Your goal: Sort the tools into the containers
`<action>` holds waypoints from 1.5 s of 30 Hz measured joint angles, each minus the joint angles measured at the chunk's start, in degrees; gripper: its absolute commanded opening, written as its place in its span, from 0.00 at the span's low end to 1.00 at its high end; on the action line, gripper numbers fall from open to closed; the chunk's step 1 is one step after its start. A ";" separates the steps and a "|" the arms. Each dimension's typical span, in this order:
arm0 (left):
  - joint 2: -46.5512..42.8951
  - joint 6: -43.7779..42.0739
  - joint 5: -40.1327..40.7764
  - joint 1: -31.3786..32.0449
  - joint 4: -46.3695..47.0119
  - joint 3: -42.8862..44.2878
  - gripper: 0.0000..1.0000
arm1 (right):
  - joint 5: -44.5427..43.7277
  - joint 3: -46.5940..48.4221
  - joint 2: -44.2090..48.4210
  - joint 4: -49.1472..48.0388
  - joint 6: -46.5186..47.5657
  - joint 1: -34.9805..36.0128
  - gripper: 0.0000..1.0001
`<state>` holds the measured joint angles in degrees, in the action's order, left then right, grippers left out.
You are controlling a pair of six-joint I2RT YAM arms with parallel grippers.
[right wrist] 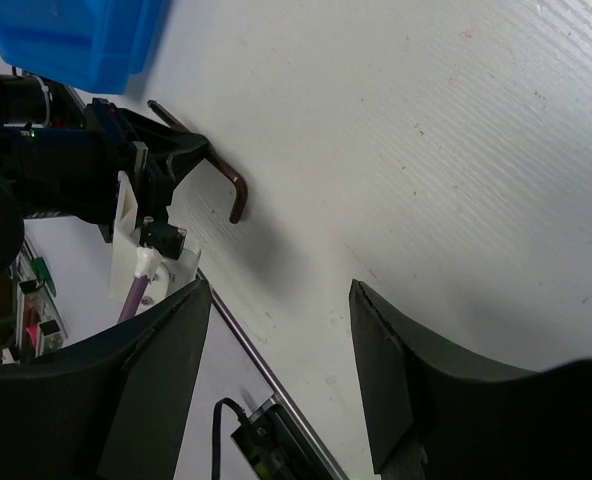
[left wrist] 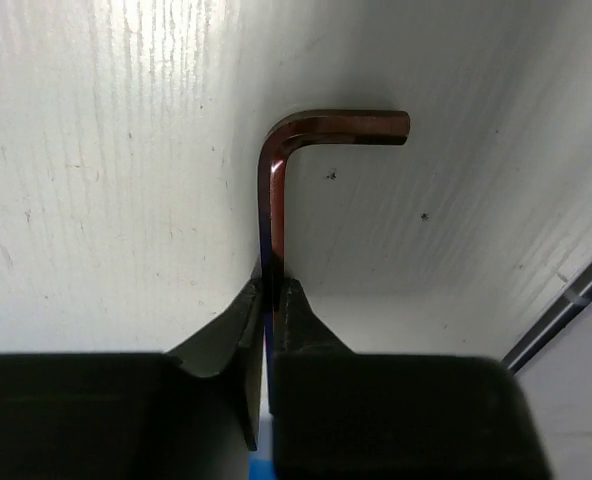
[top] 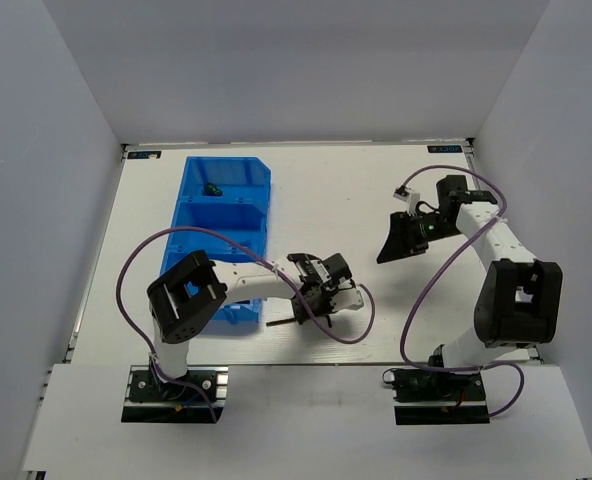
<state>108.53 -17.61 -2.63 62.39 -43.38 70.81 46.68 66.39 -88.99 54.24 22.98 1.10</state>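
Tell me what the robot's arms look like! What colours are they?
The left arm and the right arm are white, with chunky black boxy joints. A thin purple cable loops along each one. The fingers are black and wedge-shaped, getting narrower toward the tips.

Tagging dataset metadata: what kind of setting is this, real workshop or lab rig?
Most likely a lab data-collection cell, not a workshop: white table boxed in by plain white walls, left arm and right arm bolted at its near edge, a blue bin, one hex key in the left pincer.
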 measured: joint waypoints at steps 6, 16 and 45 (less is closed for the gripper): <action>-0.33 0.79 1.62 0.70 0.98 -0.85 0.00 | 1.42 -1.86 2.67 0.28 0.04 -1.16 0.64; 0.94 4.04 4.98 -0.55 0.83 5.92 0.00 | 2.62 -2.62 4.55 0.37 0.42 -3.76 0.64; -35.65 10.80 18.18 -21.20 3.32 -20.31 0.00 | 5.03 -5.05 4.92 1.36 3.04 -5.60 0.75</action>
<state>72.88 -6.81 15.55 41.19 -40.05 50.50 51.70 61.34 -84.07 55.59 26.02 -4.49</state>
